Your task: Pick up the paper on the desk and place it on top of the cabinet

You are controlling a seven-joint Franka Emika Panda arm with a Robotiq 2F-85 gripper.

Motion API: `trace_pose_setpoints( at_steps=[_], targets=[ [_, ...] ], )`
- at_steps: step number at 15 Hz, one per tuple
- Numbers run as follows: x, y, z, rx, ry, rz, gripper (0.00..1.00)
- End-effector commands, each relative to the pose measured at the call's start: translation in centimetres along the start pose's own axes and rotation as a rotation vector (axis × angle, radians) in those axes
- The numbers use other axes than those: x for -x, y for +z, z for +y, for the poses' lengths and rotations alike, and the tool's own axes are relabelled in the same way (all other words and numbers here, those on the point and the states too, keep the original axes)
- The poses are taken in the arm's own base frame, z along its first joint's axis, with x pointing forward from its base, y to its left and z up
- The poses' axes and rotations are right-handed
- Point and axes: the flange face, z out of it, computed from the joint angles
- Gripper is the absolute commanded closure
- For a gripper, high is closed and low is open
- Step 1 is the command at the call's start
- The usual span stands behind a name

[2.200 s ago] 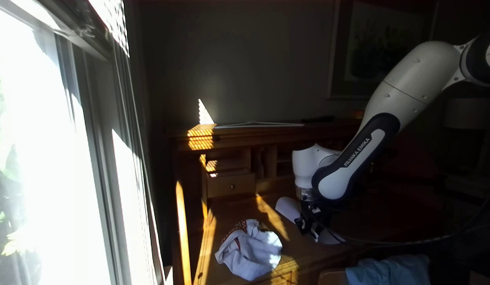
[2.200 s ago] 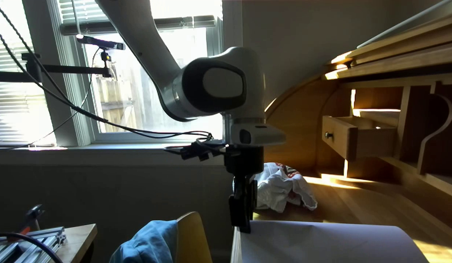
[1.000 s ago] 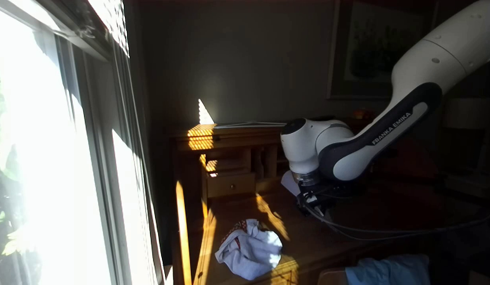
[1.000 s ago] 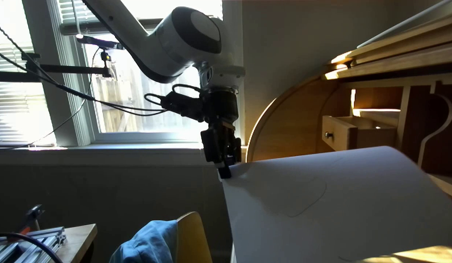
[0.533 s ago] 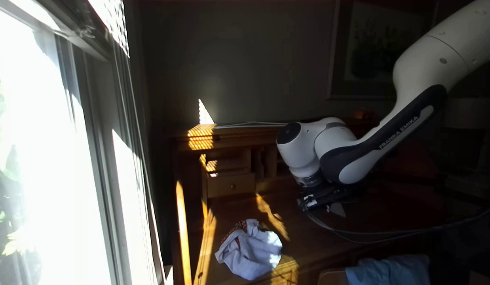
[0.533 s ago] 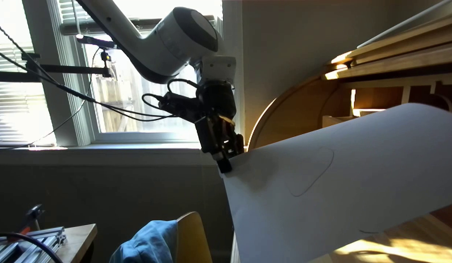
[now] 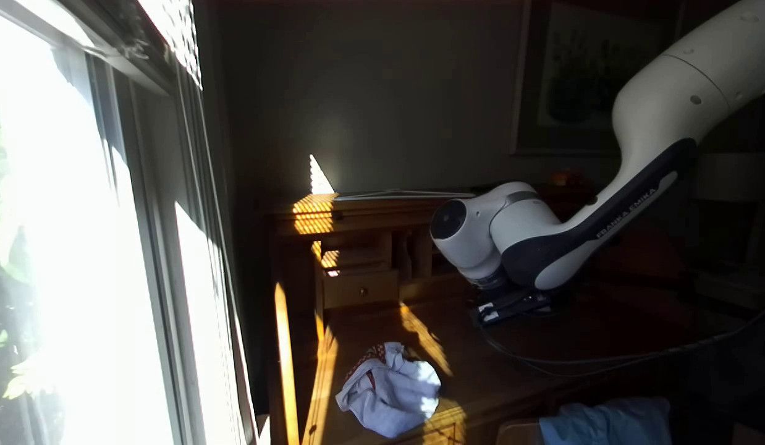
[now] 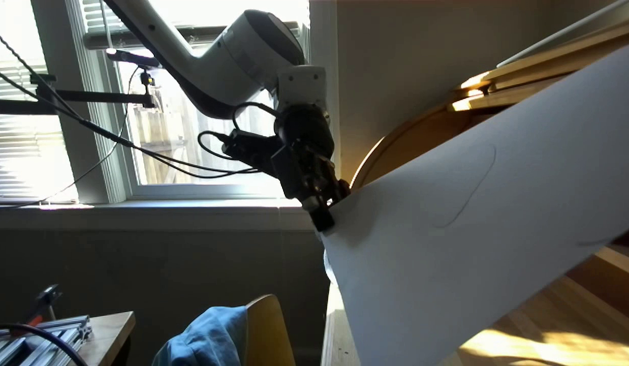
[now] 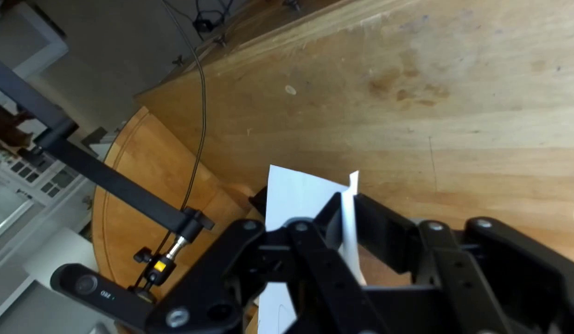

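- Since half a second ago, your large white sheet of paper (image 8: 446,244) has swung higher at its far end, while your black two-fingered pincer (image 9: 346,208) has risen slightly and tips a little further.
- You have the pincer pinching the paper: in the wrist view, a narrow strip of the sheet stands between the two fingertips.
- From that grip, the sheet slants upward to the right in an exterior view, with a thin curved line showing on its face.
- You hold it over the honey-coloured wooden counter (image 8: 563,315); its lower end runs out of view, so you cannot tell whether that part touches anything.
- Its far part covers some of the upper boards of the brown wooden cabinet (image 8: 538,68) to the eye, and you cannot tell how near the two are.
- Your white-and-black robot arm (image 7: 654,111) reaches down over the counter with its wrist tilted.
- Crumpled white cloth (image 7: 388,395) with a red pattern lies on the counter in an exterior view, well apart from your pincer.
- Pale blue fabric (image 8: 213,335) drapes over a rounded wooden chair back (image 8: 266,325) beside the counter.
- At the left of the wrist view, you see a black bar-shaped camera (image 9: 101,294) on a black jointed bracket (image 9: 120,185).
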Motion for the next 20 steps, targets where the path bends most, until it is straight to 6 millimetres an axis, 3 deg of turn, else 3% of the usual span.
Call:
trace_pose_setpoints(
  at_steps=[1, 7, 10, 16, 20],
  targets=[
    [0.5, -0.3, -0.6, 0.043, 0.029, 0.132, 0.97],
    [2.8, -0.9, -1.3, 0.089, 0.038, 0.291, 0.97],
    [2.3, -1.8, -1.0, 0.060, 0.018, 0.318, 0.97],
    [-3.1, -4.8, 1.5, -0.098, -0.045, 0.312, 0.97],
    [-5.0, -6.9, 2.8, -0.199, -0.112, 0.308, 0.97]
  ],
)
